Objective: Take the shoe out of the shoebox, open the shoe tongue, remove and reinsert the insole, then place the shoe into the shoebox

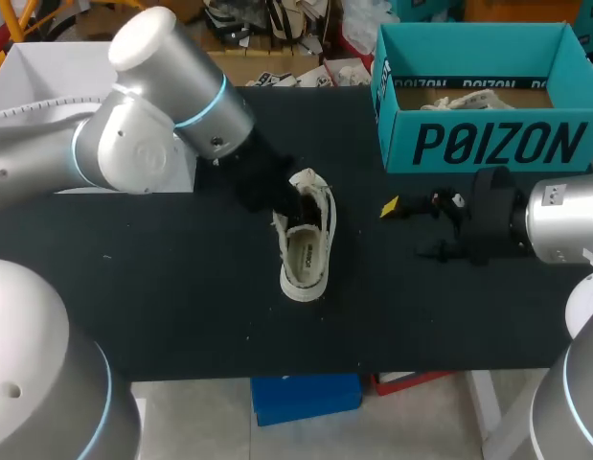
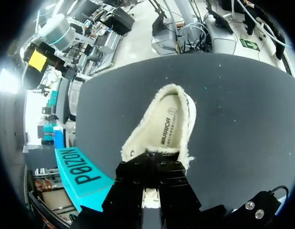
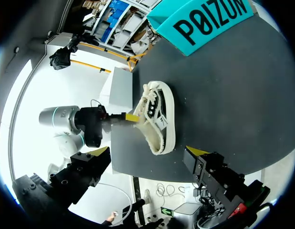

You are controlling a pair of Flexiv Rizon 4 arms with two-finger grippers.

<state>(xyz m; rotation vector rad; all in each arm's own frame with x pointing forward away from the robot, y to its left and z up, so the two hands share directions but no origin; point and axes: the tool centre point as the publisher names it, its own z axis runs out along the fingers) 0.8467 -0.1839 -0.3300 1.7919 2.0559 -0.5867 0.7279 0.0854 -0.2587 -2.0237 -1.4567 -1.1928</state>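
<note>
Low shoe: cream, with frayed cream edges, a black side panel and a white sole. Its insole is cream with small dark print. Shoebox: teal, with bold black lettering and a black band inside the rim. Desk: matte black. Left arm and right arm: silver-grey with a pale blue ring. Left hand and right hand: black with bright yellow fingertips.

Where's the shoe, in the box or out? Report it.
Out. The shoe stands on its sole on the table, apart from the box.
</note>
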